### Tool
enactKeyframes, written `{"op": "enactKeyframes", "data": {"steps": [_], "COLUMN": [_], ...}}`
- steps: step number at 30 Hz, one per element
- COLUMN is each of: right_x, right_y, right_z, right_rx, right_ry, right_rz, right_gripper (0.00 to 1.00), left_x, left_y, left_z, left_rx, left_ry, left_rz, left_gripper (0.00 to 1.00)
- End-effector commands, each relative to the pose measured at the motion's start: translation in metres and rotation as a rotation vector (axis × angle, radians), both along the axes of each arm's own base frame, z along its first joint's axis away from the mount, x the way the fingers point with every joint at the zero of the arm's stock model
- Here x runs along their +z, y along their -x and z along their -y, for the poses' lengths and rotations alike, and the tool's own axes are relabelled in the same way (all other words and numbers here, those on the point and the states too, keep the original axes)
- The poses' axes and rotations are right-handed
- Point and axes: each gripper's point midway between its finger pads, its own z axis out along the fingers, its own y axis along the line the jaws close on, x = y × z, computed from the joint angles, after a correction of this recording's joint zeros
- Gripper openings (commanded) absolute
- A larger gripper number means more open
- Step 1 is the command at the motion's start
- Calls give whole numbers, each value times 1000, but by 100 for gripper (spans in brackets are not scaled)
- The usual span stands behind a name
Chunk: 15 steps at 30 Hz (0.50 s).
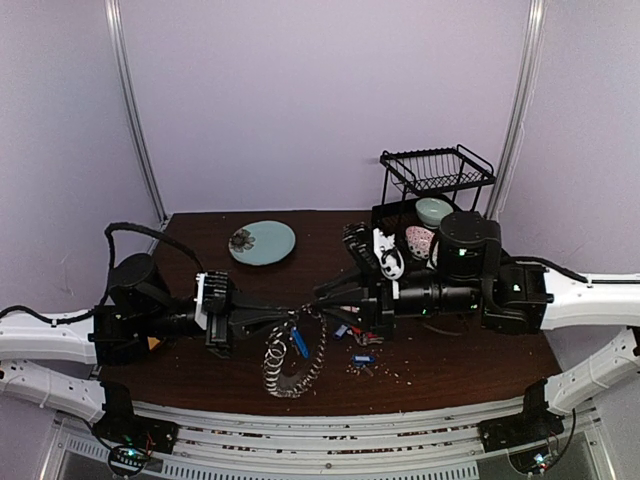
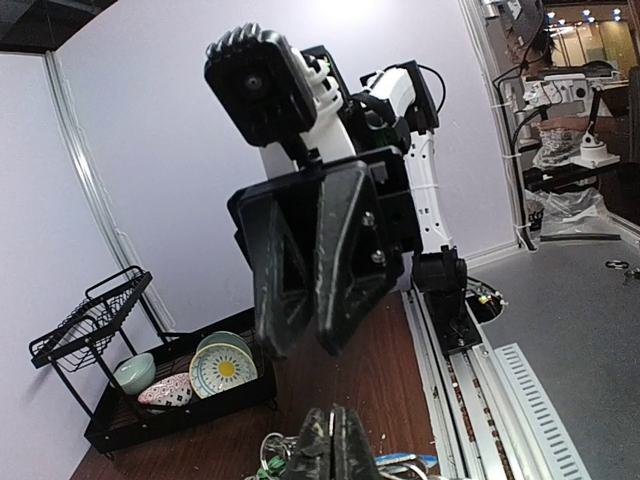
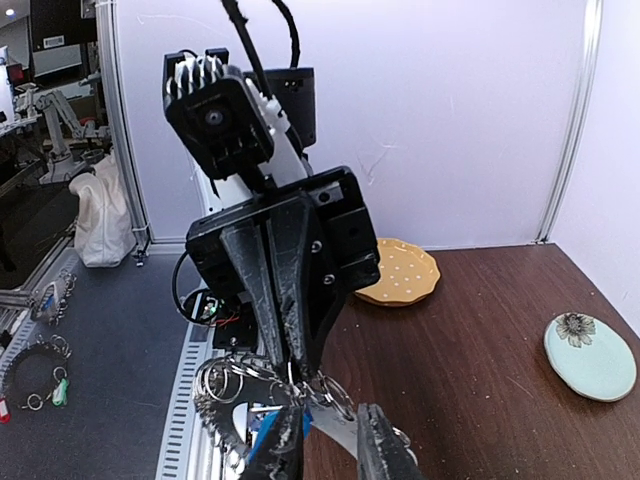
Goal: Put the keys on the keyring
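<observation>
Top view: the left gripper (image 1: pixel 288 322) is pinched shut on the top of the keyring (image 1: pixel 293 362), which hangs toward the dark table (image 1: pixel 470 365). Loose keys (image 1: pixel 362 358) lie just beside it, too tiny to read. The right gripper (image 1: pixel 325 293) reaches in level from the opposite side. Lilac walls.

Left wrist: own fingers closed, ring cut off at the bottom edge.

Right wrist: fingers part-open, nothing clearly between them, ring half hidden.
</observation>
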Motion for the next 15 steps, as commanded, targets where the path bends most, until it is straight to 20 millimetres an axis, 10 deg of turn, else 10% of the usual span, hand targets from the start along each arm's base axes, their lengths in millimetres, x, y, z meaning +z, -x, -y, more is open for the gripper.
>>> {"op": "enactKeyframes", "data": {"steps": [1, 15], "right_x": [-4, -15], "right_y": [1, 0], "right_z": [-12, -27], "right_rx": [-1, -1], "right_ry": [-17, 1], "right_rz": [10, -1], "right_gripper": [24, 7], "left_x": [29, 28], "left_y": [1, 1], "left_z": [-4, -4], "left_rx": [9, 15], "left_ry": [90, 86], "left_rz": [59, 61], "left_gripper": [0, 0]}}
